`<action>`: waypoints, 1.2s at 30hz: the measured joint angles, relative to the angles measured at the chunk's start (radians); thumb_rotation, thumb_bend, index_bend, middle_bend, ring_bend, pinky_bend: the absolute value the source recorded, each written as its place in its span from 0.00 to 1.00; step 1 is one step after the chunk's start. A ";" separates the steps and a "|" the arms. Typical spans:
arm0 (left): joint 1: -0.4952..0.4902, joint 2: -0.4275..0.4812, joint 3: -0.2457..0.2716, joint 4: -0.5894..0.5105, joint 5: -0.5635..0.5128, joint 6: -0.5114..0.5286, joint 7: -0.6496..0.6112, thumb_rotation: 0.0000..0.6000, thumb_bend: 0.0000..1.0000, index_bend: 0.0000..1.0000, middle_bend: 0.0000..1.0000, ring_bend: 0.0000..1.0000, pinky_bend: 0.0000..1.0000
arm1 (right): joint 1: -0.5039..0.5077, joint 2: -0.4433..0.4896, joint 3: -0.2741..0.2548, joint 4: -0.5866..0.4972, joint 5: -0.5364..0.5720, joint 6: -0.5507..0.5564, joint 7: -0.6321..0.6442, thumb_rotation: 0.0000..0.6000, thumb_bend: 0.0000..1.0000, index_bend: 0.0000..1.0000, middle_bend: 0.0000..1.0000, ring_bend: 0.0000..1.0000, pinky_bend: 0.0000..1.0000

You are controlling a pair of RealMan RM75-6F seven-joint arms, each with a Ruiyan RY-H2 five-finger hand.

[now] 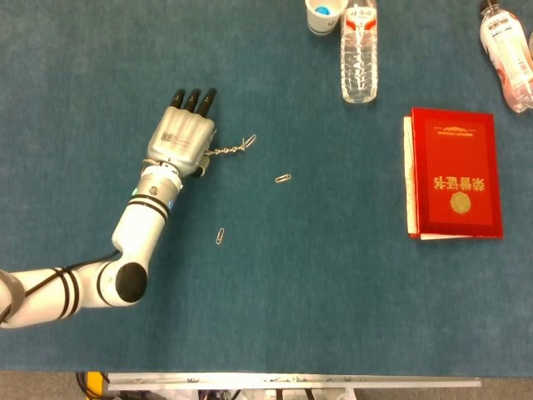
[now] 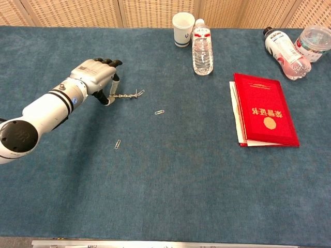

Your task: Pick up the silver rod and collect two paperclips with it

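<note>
Left hand [image 1: 183, 139] grips the silver rod [image 1: 226, 148] between thumb and fingers, low over the blue worktop [image 1: 333, 292]. The rod points to the right of the hand, and its tip touches one paperclip [image 1: 249, 140]. Another paperclip [image 1: 283, 177] lies further right, a third paperclip [image 1: 220, 237] below the hand.

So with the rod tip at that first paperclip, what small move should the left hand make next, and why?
Probably lift the silver rod slightly to check that the paperclip at its tip comes up with it. The left hand holds the rod with its tip meeting that clip, and two more paperclips lie apart on the table, so a second pickup follows.
</note>
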 measured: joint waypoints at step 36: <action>0.184 0.239 0.121 -0.267 0.073 0.241 -0.090 1.00 0.36 0.64 0.00 0.00 0.07 | 0.014 -0.018 -0.004 0.001 0.005 -0.032 -0.040 1.00 0.50 0.17 0.17 0.13 0.27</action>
